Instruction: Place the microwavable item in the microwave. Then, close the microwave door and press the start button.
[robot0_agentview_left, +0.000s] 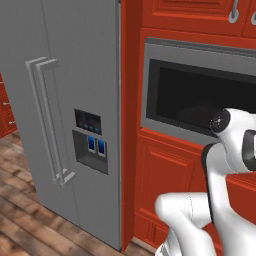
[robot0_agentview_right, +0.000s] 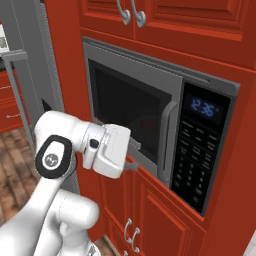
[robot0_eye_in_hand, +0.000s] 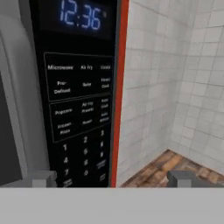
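Hand view puts your released fingers (robot0_eye_in_hand: 43, 178) before the microwave (robot0_agentview_right: 150, 115) keypad (robot0_eye_in_hand: 83, 127), its door (robot0_agentview_right: 132, 117) looking shut with the item apparently inside, so you next nudge toward the start button.

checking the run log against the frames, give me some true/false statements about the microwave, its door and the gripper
1. The microwave door is shut. True.
2. The clock on the control panel reads 3:15. False: it reads 12:36.
3. The gripper is clamped on the door handle. False: its jaws stand open with nothing between them, in front of the lower part of the panel.
4. A grey fridge stands left of the microwave. True.
5. The cabinets around the microwave are blue. False: they are red.
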